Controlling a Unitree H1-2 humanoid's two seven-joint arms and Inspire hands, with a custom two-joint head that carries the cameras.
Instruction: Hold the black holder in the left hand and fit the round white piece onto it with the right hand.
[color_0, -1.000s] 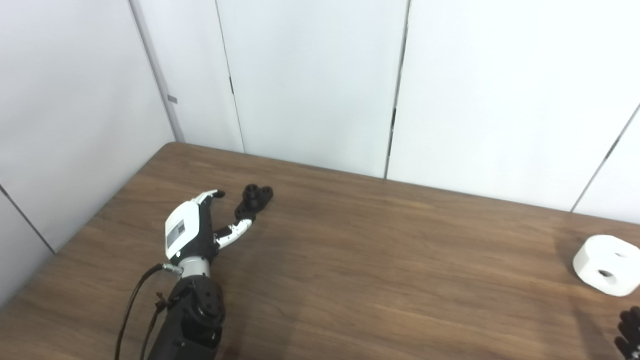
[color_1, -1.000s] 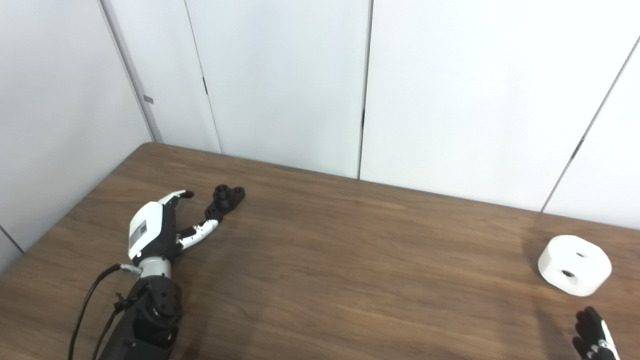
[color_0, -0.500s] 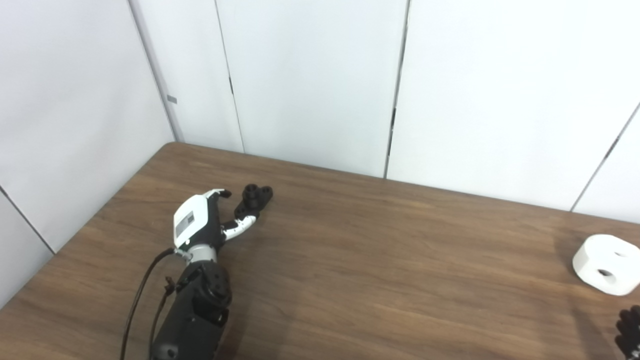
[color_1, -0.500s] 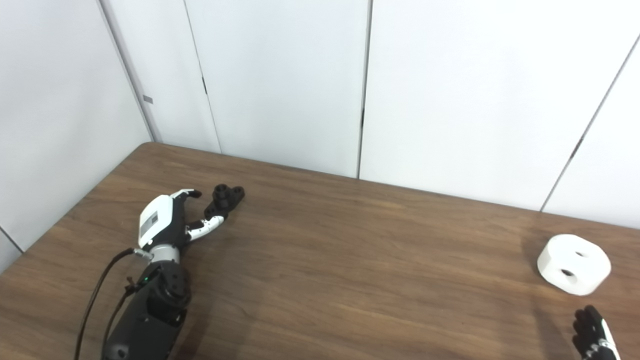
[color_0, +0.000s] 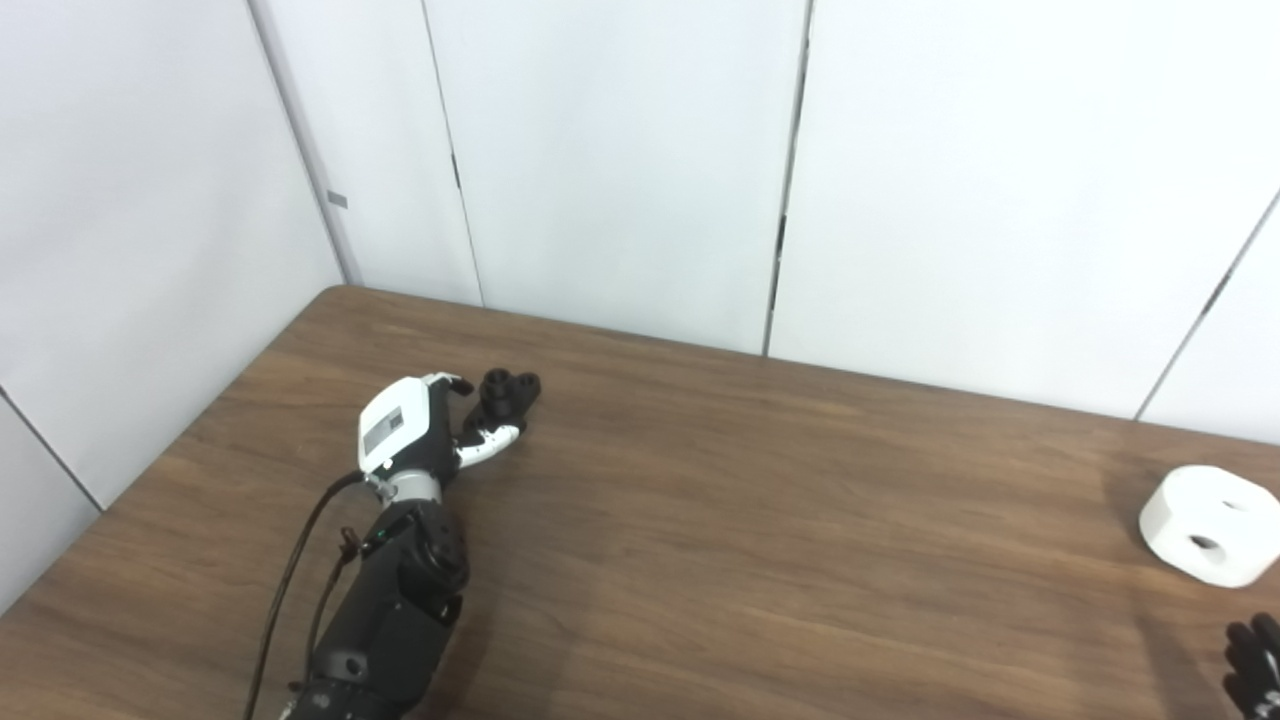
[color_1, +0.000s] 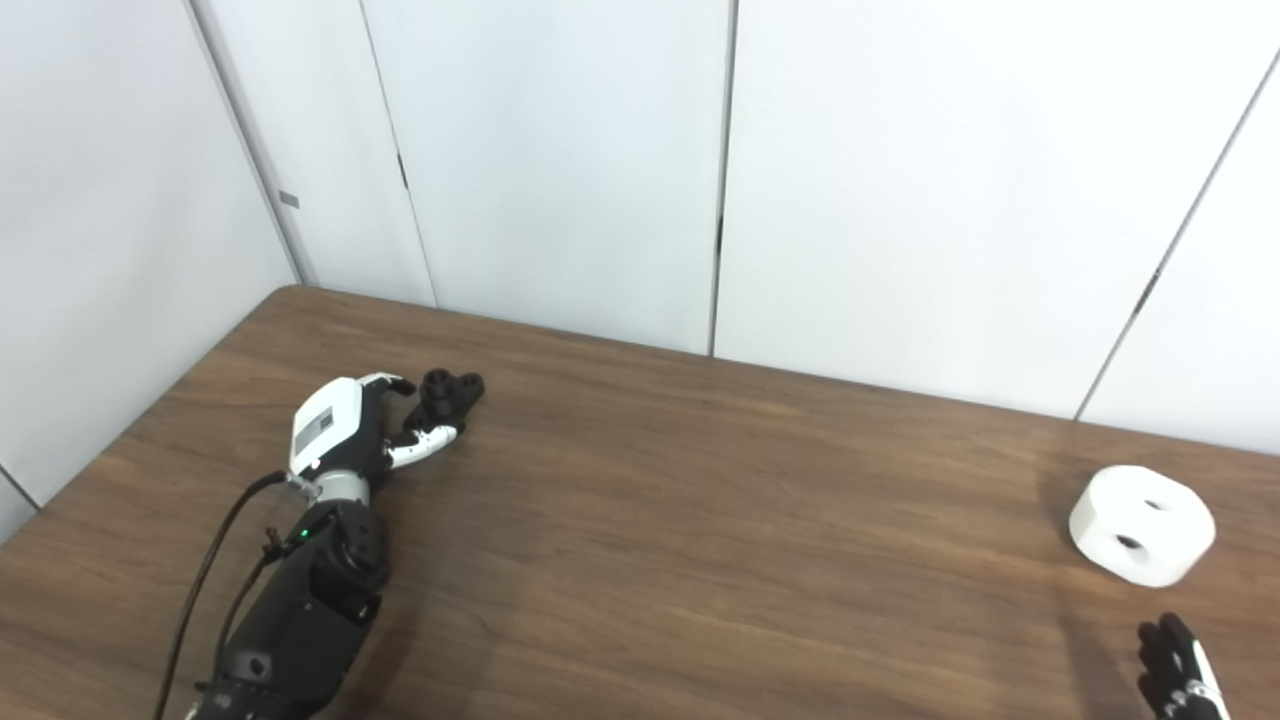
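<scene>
The black holder (color_0: 505, 391) lies on the brown table (color_0: 720, 520) at the far left. My left hand (color_0: 415, 438) is open right next to it. Its fingers (color_0: 452, 383) reach along the holder's left side and its thumb lies at the holder's near end; whether they touch it I cannot tell. The round white piece (color_0: 1210, 523), with two holes in its top, sits on the table at the far right. Only the black fingertips of my right hand (color_1: 1180, 678) show at the bottom right corner, a little nearer to me than the white piece.
White wall panels (color_0: 620, 160) stand right behind the table's far edge and along its left side. The left arm and its black cable (color_0: 290, 600) lie over the near left part of the table.
My left hand has moved forward to the black holder, its fingers now alongside it. The right hand has stayed low at the corner. The view has shifted slightly.
</scene>
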